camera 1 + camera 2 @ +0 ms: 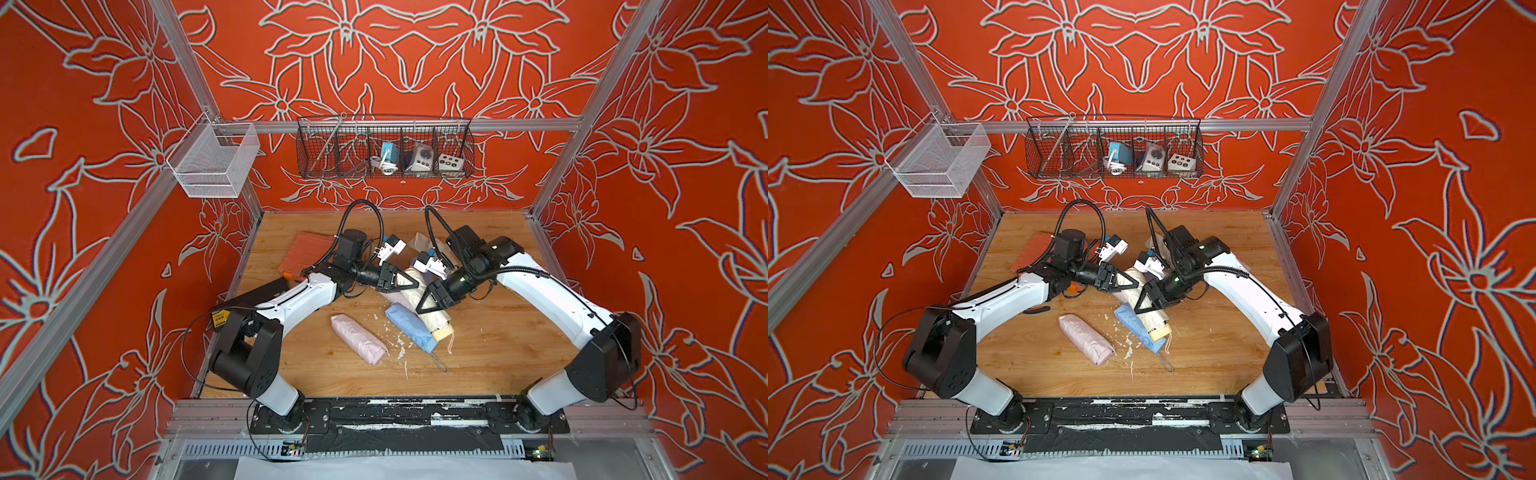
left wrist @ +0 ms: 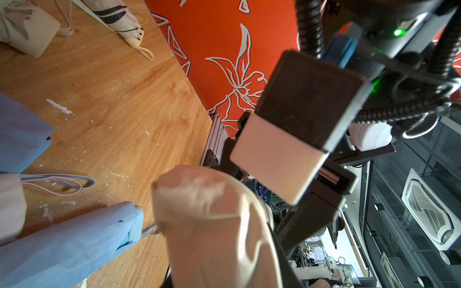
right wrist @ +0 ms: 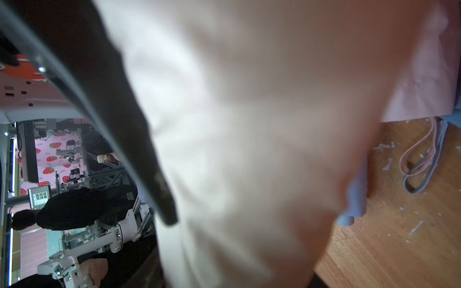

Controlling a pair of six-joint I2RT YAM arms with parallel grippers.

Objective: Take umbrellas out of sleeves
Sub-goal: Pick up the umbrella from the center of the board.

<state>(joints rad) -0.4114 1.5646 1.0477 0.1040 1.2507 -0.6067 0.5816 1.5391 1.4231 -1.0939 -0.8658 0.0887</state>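
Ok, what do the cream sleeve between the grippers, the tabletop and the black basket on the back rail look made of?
The cream sleeve: thin cloth, slightly shiny, soft creases. The tabletop: wood, likely plywood, visible grain, white flecks. The black basket: metal wire mesh, probably coated.

Red walls (image 1: 415, 62) with grey-white flower outlines are closing in the cell on three sides. Aluminium posts (image 1: 598, 104) are running up the corners and a rail (image 1: 519, 124) is crossing the back wall. A white mesh basket (image 1: 212, 166) is hanging by the left post. A black wire basket (image 1: 386, 153) is hanging from the rail, holding small boxes in its compartments. The wooden tabletop (image 1: 498, 340) is showing white flecks (image 1: 401, 347). Light is falling evenly, casting soft shadows. Past the cell, the wrist views are showing a lab room: a pink strawberry-print panel (image 3: 50, 159) and a white vented unit (image 2: 429, 212)
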